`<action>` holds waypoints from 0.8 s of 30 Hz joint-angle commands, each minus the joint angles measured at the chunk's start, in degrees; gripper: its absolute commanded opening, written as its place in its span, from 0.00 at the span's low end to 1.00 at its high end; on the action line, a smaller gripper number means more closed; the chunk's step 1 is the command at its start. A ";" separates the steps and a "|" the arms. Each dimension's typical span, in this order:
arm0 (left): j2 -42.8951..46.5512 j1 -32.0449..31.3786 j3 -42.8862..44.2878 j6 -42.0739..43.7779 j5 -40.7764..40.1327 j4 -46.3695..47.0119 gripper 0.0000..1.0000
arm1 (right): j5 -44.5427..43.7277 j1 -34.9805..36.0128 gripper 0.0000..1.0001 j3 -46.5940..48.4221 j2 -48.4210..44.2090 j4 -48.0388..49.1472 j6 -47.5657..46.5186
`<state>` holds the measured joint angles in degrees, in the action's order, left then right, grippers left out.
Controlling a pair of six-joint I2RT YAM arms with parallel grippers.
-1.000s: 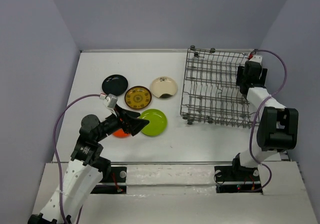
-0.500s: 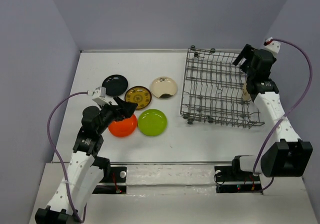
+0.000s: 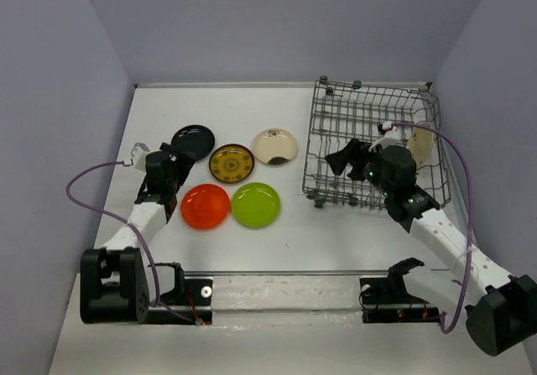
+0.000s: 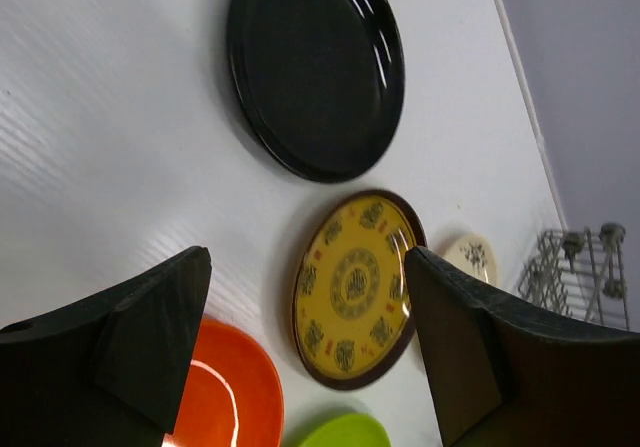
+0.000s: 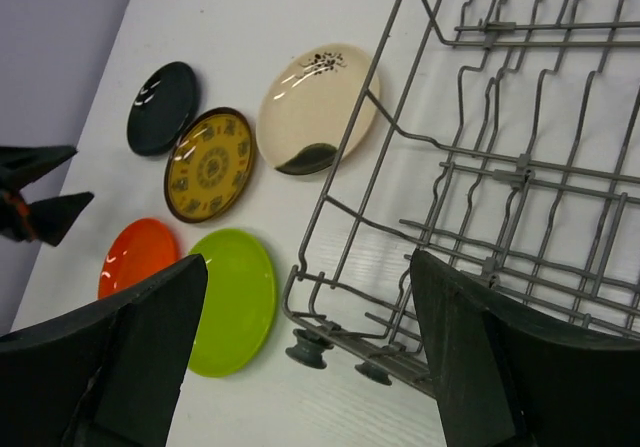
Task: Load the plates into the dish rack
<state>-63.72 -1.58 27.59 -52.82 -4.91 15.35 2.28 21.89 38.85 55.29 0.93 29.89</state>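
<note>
Five plates lie flat on the white table: black point(image 3: 193, 142), brown with gold pattern point(image 3: 232, 163), cream with a dark mark point(image 3: 275, 146), orange point(image 3: 205, 206), lime green point(image 3: 256, 205). The dark wire dish rack point(image 3: 369, 140) stands to their right. My left gripper point(image 3: 174, 167) is open and empty, low, just left of the plates; in its view point(image 4: 307, 267) the gold plate point(image 4: 355, 287) lies ahead between the jaws, with the black plate point(image 4: 315, 67) nearer. My right gripper point(image 3: 346, 164) is open and empty above the rack's near left corner point(image 5: 330, 267).
A pale beige round piece point(image 3: 422, 143) stands inside the rack at its right side. Grey walls close in the table on the left, back and right. The rack rests on small round feet point(image 5: 307, 349). The green plate point(image 5: 235, 297) lies close to the rack's corner.
My left gripper has pulled back left from over the orange and green plates. My right gripper has swung from the rack's far right side to its near left corner. Both stay empty.
</note>
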 commanded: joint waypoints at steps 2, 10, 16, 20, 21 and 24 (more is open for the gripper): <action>-12.45 3.78 9.30 -4.66 -4.84 5.39 0.88 | 5.27 1.05 0.87 -4.22 -6.94 6.54 0.87; -28.97 5.01 18.97 -0.62 -4.41 3.10 0.86 | 10.10 1.05 0.86 -7.65 -10.03 8.64 0.08; -36.64 5.80 22.33 0.26 -2.12 3.01 0.77 | 11.69 1.05 0.86 -8.52 -10.55 9.18 -0.01; -37.87 5.89 21.36 -0.79 -2.21 4.77 0.60 | 11.78 1.05 0.86 -9.23 -11.17 9.35 0.08; -37.96 6.24 21.27 -0.97 -2.21 5.64 0.55 | 11.87 1.05 0.86 -9.32 -10.99 9.44 0.08; -37.97 6.94 21.27 -0.71 -2.13 6.62 0.14 | 12.48 1.05 0.85 -9.50 -10.64 9.97 0.17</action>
<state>-101.56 4.38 48.77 -54.04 -6.37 19.94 13.17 22.57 29.71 45.01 7.05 30.26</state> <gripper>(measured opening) 0.293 0.858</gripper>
